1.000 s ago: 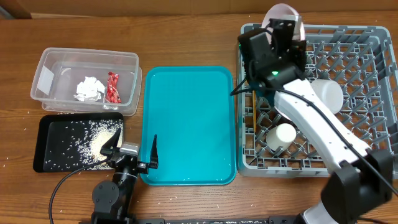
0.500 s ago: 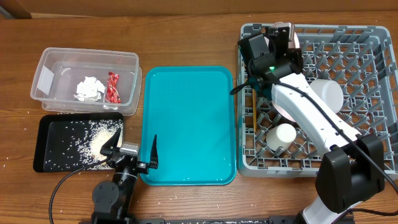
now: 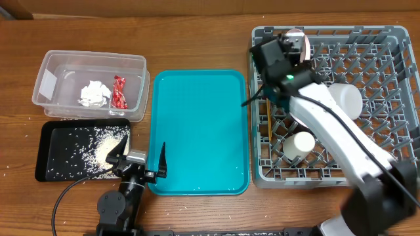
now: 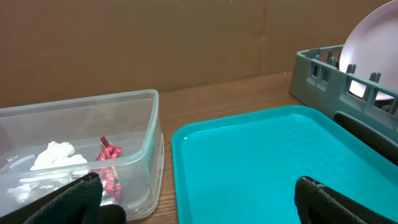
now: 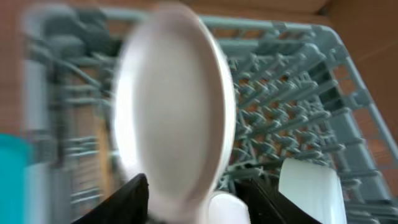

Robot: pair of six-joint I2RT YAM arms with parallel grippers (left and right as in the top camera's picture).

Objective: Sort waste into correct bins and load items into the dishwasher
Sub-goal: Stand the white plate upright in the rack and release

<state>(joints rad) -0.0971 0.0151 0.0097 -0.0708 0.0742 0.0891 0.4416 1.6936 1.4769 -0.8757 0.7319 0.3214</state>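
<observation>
The white plate (image 3: 297, 44) stands on edge among the pegs at the back left of the grey dishwasher rack (image 3: 387, 98). My right gripper (image 3: 292, 48) straddles it. In the blurred right wrist view the plate (image 5: 174, 106) fills the space between the fingers of my right gripper (image 5: 199, 199), which stand apart with a gap on the right side. A white bowl (image 3: 344, 99), a small cup (image 3: 298, 144) and chopsticks (image 3: 269, 121) lie in the rack. My left gripper (image 3: 141, 160) rests open at the teal tray's front left corner, holding nothing.
The clear tub (image 3: 52, 65) at the back left holds the tissue wad (image 3: 94, 93) and red wrapper (image 3: 119, 92). In front of it the black tray (image 3: 52, 167) carries rice (image 3: 108, 149). The teal tray (image 3: 197, 131) lies between the bins and the rack.
The right arm has lowered the plate from above the rack's back edge down among the pegs, and its fingers have parted. The left arm has stayed still.
</observation>
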